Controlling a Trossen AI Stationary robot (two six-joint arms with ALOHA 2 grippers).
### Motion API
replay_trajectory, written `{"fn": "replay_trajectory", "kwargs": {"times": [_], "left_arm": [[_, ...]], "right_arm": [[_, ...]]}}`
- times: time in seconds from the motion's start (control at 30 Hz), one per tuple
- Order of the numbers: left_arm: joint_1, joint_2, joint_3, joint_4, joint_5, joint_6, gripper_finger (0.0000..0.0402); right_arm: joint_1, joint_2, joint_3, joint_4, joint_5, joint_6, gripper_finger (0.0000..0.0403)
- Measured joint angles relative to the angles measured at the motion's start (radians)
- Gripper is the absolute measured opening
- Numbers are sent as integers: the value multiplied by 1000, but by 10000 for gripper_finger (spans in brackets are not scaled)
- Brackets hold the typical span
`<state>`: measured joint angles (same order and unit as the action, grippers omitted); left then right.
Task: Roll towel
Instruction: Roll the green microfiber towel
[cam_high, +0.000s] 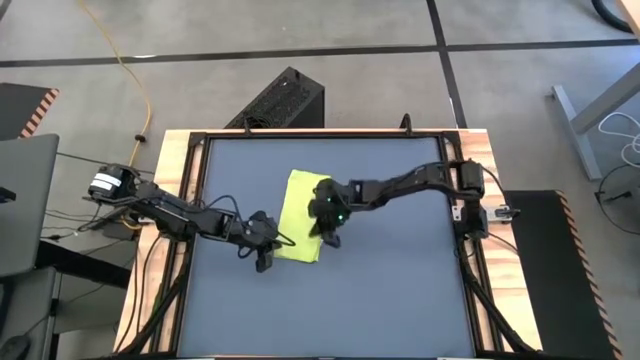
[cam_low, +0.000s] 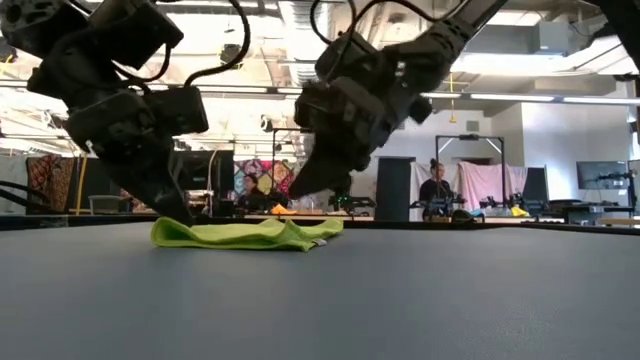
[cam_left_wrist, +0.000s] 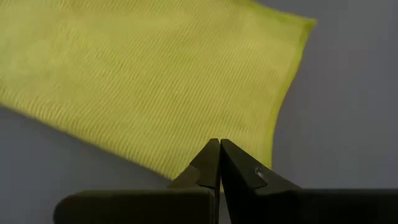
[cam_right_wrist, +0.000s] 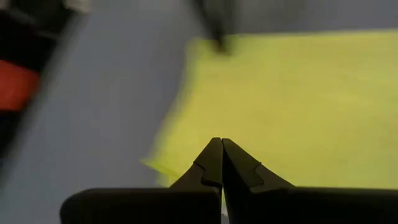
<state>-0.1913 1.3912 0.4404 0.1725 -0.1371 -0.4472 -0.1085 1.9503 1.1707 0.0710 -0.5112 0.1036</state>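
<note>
The lime towel (cam_high: 303, 215) lies flat on the dark table as a narrow folded strip running from far to near; it also shows in the low view (cam_low: 250, 235). My left gripper (cam_high: 268, 258) is shut at the towel's near left corner, its tips low at the cloth's left end (cam_low: 183, 214) and over the cloth's edge in its own wrist view (cam_left_wrist: 219, 144). My right gripper (cam_high: 330, 240) is shut and hangs above the towel's near right part (cam_low: 297, 190), clear of the cloth; its wrist view (cam_right_wrist: 217, 142) shows the towel (cam_right_wrist: 292, 106) below it. My left gripper's shut fingertips (cam_left_wrist: 211, 155) point slantwise down at the towel's near left edge (cam_left_wrist: 186, 134), coming from the table's left. I cannot tell whether they touch the cloth. The towel lies flat on the table.
A black frame (cam_high: 175, 160) runs round the table. A black box (cam_high: 280, 100) stands on the floor beyond the far edge. Bare table surface (cam_high: 380, 300) lies near and right of the towel. A person (cam_low: 437, 185) stands far back in the room.
</note>
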Motion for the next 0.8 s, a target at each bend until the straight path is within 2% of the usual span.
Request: {"fn": "replay_trajectory", "kwargs": {"times": [0.1,0.4,0.6,0.8], "left_arm": [[5,12,1,4,-2,13,0],[36,68,1,44,69,38,0],[36,82,2,63,125,28,0],[8,78,2,31,181,16,0]], "right_arm": [[29,37,-1,6,-19,0,22],[124,144,1,23,89,75,22],[136,132,3,-36,164,106,22],[125,128,2,-62,164,107,22]]}}
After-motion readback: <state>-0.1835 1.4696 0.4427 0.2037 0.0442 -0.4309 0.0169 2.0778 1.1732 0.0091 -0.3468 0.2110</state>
